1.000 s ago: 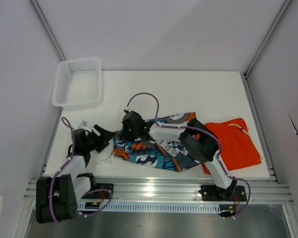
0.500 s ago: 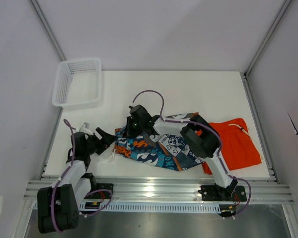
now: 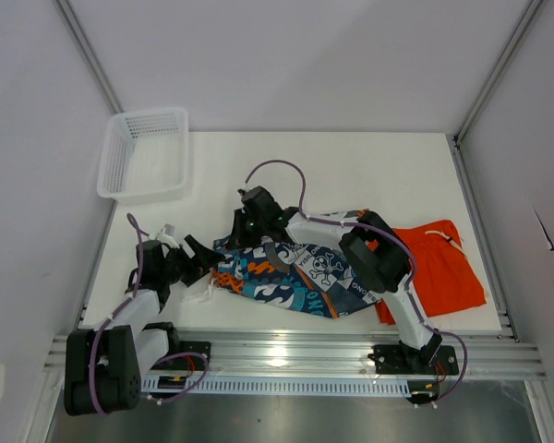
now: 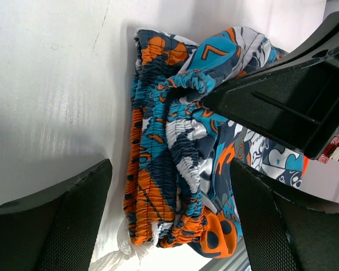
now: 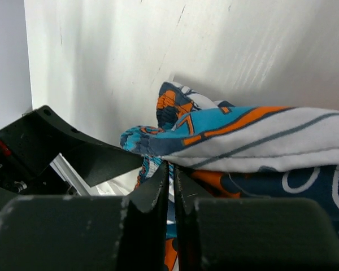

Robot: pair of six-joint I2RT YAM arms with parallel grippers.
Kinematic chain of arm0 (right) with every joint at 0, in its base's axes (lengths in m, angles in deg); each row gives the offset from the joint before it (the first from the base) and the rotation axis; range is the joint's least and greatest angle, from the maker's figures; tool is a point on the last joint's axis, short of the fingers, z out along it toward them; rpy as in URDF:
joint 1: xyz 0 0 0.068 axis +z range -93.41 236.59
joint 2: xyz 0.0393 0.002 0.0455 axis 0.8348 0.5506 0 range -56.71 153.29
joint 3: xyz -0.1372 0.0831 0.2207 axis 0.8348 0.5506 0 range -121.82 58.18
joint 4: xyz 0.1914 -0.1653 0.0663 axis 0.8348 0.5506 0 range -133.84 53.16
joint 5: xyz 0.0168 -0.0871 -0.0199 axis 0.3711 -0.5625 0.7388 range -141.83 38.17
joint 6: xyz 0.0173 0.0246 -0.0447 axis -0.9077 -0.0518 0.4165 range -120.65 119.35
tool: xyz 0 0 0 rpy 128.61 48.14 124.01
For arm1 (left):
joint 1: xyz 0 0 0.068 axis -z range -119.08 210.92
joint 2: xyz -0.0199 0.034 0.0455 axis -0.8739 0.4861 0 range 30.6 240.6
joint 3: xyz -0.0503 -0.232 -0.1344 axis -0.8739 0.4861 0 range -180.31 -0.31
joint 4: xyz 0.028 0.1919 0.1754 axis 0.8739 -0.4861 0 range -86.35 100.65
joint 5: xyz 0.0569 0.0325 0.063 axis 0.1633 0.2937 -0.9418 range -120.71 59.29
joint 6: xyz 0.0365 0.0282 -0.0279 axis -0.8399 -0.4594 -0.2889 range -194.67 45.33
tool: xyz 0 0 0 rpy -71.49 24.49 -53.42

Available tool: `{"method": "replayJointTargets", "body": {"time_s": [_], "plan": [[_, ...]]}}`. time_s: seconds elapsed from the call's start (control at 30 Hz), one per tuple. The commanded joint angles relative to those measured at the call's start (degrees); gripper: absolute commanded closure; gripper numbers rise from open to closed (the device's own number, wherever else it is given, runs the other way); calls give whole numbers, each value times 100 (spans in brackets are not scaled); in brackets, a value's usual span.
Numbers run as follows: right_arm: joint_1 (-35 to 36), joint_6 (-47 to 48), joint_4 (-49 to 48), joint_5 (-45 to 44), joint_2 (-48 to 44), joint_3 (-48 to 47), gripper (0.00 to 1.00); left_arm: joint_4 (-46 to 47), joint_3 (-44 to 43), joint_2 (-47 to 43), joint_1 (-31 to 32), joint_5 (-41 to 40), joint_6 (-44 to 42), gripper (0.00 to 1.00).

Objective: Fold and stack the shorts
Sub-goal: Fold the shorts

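The patterned shorts [image 3: 300,277] lie crumpled on the white table [image 3: 351,166], waistband toward the left arm. My right gripper [image 3: 242,233] reaches over their left end, jaws almost together with only a thin slit. In the right wrist view a raised fold of the patterned shorts [image 5: 243,138] meets the right gripper [image 5: 171,169] at the tips. My left gripper [image 3: 196,257] stands open just left of the waistband. The left wrist view shows the bunched waistband [image 4: 169,169] between the spread fingers [image 4: 62,220] of the left gripper [image 4: 169,226], untouched. The orange shorts [image 3: 439,268] lie flat on the right.
A white mesh basket [image 3: 146,154] sits at the table's back left corner. A white drawstring [image 3: 199,293] trails off the patterned waistband toward the front rail [image 3: 286,351]. Grey walls close in both sides.
My right gripper has drawn back and slightly right with the fold of patterned cloth. The left gripper has edged right toward the waistband and stays open.
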State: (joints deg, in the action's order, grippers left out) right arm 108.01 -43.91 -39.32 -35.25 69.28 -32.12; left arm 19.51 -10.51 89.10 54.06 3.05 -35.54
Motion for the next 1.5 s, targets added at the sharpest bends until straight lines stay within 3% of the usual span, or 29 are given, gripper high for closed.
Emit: {"method": "replayJointTargets", "body": {"time_s": [0.0,0.03,0.1,0.13,0.23,0.4,0.67,0.7,0.77,1.03,1.47], "plan": [[17,160,85,-93,-653,-5,90,-490,115,22,70,-211,-55,12],[43,195,93,-154,-777,178,88,-569,88,-75,70,-255,-64,12],[131,335,259,-521,-1180,389,74,-780,-26,-172,70,-343,-46,12],[175,389,313,-689,-1339,643,61,-833,-44,-251,70,-361,-11,12],[315,687,445,-1277,-1954,1266,47,-842,-88,-374,61,-335,173,12],[588,1644,59,-1604,-2685,2156,36,-1324,-360,-621,35,-265,480,12],[1888,4298,-179,-3616,-2528,2202,26,-2108,-984,-813,-26,-352,815,13],[1924,4300,-127,-3966,-2492,2097,22,-2151,-1045,-866,-53,-361,885,13],[1968,4842,-274,-3839,-2466,2148,1,-2405,-1211,-954,-184,-344,894,12],[2223,5723,-636,-3855,-2115,2079,1,-3768,-2250,-761,-650,-818,701,7],[2636,6128,-504,-3389,-1684,1569,0,-4006,-2514,-471,-1380,-563,385,7]]}}
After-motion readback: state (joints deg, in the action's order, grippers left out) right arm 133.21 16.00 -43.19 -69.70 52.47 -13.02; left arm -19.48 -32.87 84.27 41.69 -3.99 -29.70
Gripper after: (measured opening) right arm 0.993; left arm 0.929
